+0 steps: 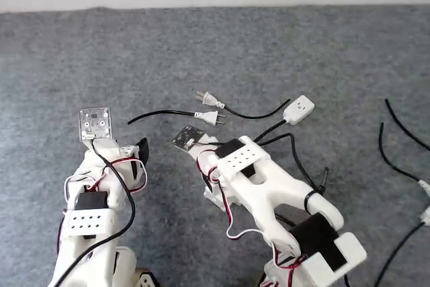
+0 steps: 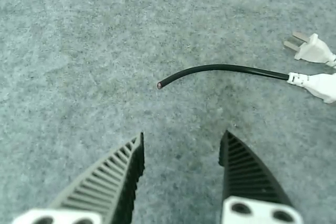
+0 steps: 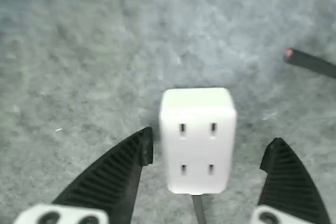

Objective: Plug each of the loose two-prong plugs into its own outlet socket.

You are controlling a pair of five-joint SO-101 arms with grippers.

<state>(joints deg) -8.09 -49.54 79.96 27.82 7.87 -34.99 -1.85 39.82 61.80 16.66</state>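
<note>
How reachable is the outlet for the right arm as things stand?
Likely yes: the outlet sits on the carpet between the open fingers of the right claw, with nothing across it. A loose cord end lies off to one side, apart.

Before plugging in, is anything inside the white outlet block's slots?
No plug: both slot pairs on the outlet block look empty. Deeper inside is too dark to see.

Ahead of your arms at mid-table (image 1: pixel 322 45), the farther plug (image 1: pixel 209 99) lies just behind the nearer plug (image 1: pixel 211 118). The nearer plug's cord runs left, and its loose end (image 2: pixel 159 85) lies ahead of your left gripper (image 2: pixel 184 137). An outlet block (image 1: pixel 299 109) sits to the right of the plugs. A double socket (image 3: pixel 197 140) lies between your right gripper's (image 3: pixel 210 137) parted fingers, touching neither.
</note>
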